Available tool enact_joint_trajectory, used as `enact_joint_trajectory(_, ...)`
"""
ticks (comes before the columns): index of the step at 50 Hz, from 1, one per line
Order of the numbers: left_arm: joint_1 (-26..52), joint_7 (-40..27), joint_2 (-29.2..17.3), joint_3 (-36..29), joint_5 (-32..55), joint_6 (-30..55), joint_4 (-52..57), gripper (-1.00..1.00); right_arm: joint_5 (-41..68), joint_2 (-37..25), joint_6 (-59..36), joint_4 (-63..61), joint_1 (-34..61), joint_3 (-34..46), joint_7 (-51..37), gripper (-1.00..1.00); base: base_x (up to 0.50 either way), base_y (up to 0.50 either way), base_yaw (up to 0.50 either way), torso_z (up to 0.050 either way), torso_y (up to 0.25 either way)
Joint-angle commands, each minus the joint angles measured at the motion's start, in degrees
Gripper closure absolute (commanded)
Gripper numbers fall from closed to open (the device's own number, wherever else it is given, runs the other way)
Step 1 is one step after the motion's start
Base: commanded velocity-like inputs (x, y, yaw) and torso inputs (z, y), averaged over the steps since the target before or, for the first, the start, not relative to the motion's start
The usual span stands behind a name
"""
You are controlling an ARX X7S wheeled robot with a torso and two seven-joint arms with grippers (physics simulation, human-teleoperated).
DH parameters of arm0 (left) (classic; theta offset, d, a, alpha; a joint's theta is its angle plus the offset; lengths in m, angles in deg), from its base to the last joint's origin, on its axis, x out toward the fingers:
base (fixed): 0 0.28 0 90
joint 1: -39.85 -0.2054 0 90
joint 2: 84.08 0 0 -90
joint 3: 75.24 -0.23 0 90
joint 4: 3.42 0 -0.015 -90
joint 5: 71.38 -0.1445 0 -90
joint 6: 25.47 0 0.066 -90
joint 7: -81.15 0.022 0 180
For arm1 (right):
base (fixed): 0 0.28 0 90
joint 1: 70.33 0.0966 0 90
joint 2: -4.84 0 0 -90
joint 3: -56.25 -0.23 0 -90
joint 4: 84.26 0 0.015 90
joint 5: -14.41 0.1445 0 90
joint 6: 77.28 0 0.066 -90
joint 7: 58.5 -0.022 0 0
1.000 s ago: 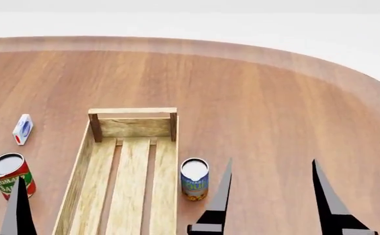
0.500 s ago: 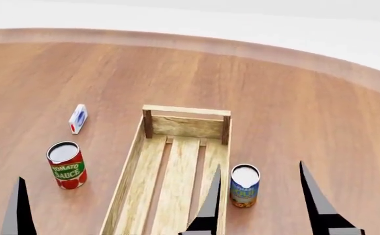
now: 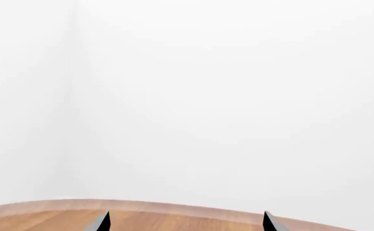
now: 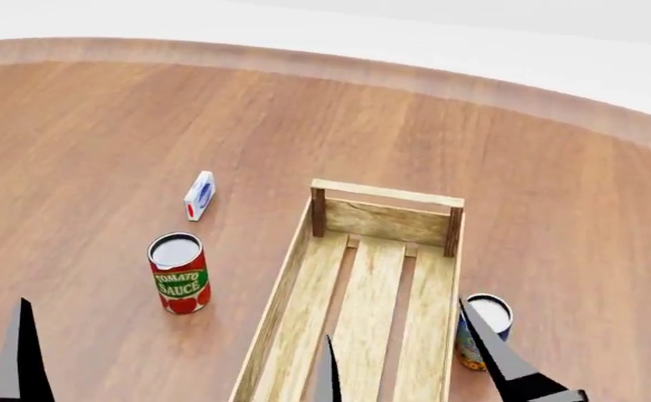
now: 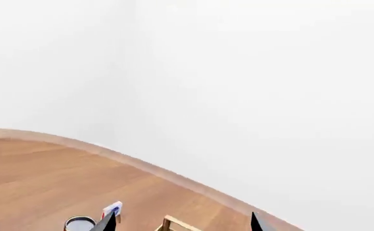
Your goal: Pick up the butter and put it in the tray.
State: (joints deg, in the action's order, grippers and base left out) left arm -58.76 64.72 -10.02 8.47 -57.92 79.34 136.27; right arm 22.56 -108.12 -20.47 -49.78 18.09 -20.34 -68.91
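Observation:
The butter is the small white-blue-red carton beyond the tomato sauce can. The tray (image 4: 384, 219), a long light-wood crate with a slatted bottom, lies lengthwise in the lower middle of the head view, with nothing on the slats that show. Its far corner post (image 5: 167, 222) peeks into the right wrist view. My right gripper (image 4: 409, 373) is open above the tray's near end, one finger over the slats and the other over its right rim. In its own view the right gripper (image 5: 182, 224) holds nothing. My left gripper (image 3: 185, 224) is open and empty too; one of its fingers (image 4: 18, 356) shows at the lower left.
A tomato sauce can (image 4: 178, 273) stands left of the tray, and the butter lies beyond it. A blue and yellow can (image 4: 484, 316) stands by the tray's right side, partly behind my right finger. The round table's edge (image 4: 415, 79) curves across the back.
The head view has swung left, so the tray, both cans and the small carton sit further right in the picture. My right fingers now show over the tray's near end.

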Motion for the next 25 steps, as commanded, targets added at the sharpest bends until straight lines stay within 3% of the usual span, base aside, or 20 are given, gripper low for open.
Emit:
enact_joint_trajectory(1, -0.2, -0.8, -0.5, -0.5, 0.1, 0.0, 0.2, -1.00, 13.7, -13.8, 1.2, -4.4, -7.9, -5.4, 7.6, -1.00, 0.00, 0.00, 0.00, 0.000, 0.000)
enact_joint_trajectory(5, -0.1, -1.1, -0.8, -0.3, 0.4, 0.2, 0.5, -1.00, 19.0, -16.9, 5.7, -3.7, -12.6, -10.6, 7.8, -1.00, 0.00, 0.00, 0.00, 0.000, 0.000)
enact_joint_trajectory(19, -0.1, -1.7, -1.3, -0.2, 1.3, -0.2, 0.0, -1.00, 29.4, -28.9, 5.1, -4.3, -27.1, -25.5, 9.8, -1.00, 0.00, 0.00, 0.00, 0.000, 0.000)
enact_joint_trajectory(25, -0.1, -2.0, -1.5, -0.5, 1.1, -0.6, -0.3, -1.00, 34.6, -35.2, 9.5, -4.3, -33.6, -31.8, 8.3, -1.00, 0.00, 0.00, 0.00, 0.000, 0.000)
